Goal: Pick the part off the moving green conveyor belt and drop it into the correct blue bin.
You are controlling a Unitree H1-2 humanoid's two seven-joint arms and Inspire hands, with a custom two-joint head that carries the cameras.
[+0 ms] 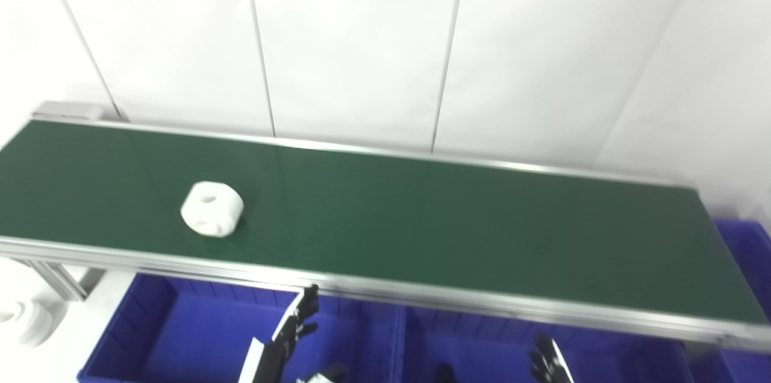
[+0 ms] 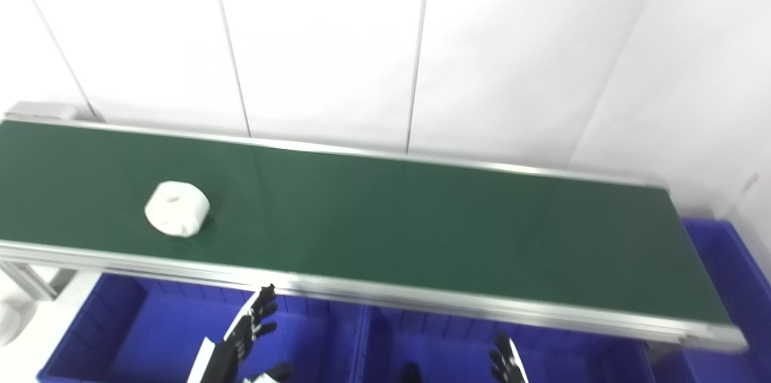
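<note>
A white round part with holes in its top and side lies on the green conveyor belt, toward the left end; it also shows in the right eye view. My left hand is below the belt's near rail, over the left blue bin, fingers apart and empty. My right hand shows only its fingertips at the bottom edge, over the middle blue bin, fingers apart and empty. Both hands are well clear of the part.
A third blue bin stands past the belt's right end. A white object lies on the floor at the bottom left, beside the belt's metal leg. A white panelled wall rises behind the belt.
</note>
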